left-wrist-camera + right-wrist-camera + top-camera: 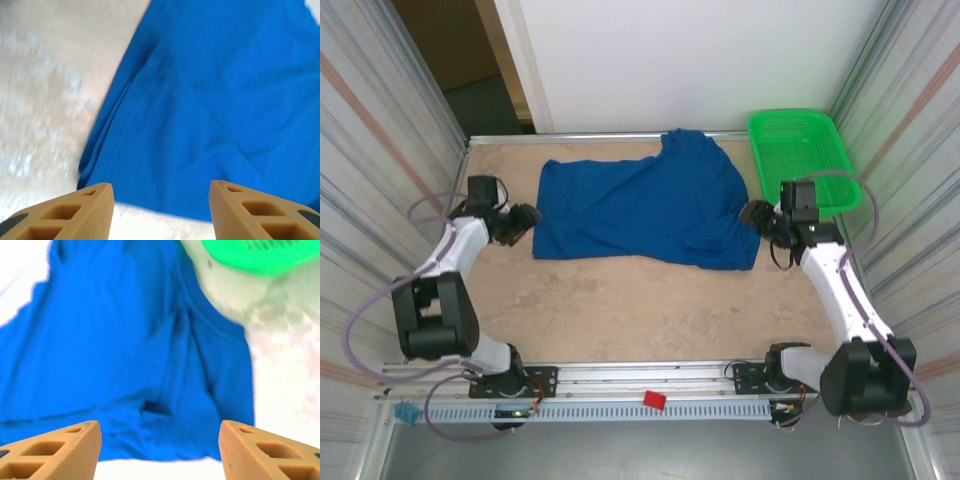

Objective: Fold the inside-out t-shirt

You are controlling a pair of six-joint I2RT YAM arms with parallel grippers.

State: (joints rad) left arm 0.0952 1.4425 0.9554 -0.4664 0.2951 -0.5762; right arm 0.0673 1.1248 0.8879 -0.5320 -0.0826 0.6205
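Note:
The royal-blue t-shirt [645, 205] lies spread and partly folded over on the far half of the table, plain blue side up, with no lettering showing. My left gripper [523, 221] hovers just off its left edge, jaws apart and empty; the wrist view looks down on the blue cloth [210, 115] beyond the tan fingertips [87, 210]. At the shirt's right edge my right gripper [758, 216] is open too, nothing between its fingers, with the wrinkled shirt [130, 355] lying ahead of them.
A green plastic mesh basket [803, 155] stands at the back right corner, close behind the right gripper, and its rim [250, 255] shows in the right wrist view. Corrugated walls close both sides. Bare tabletop [640, 310] stretches in front of the shirt.

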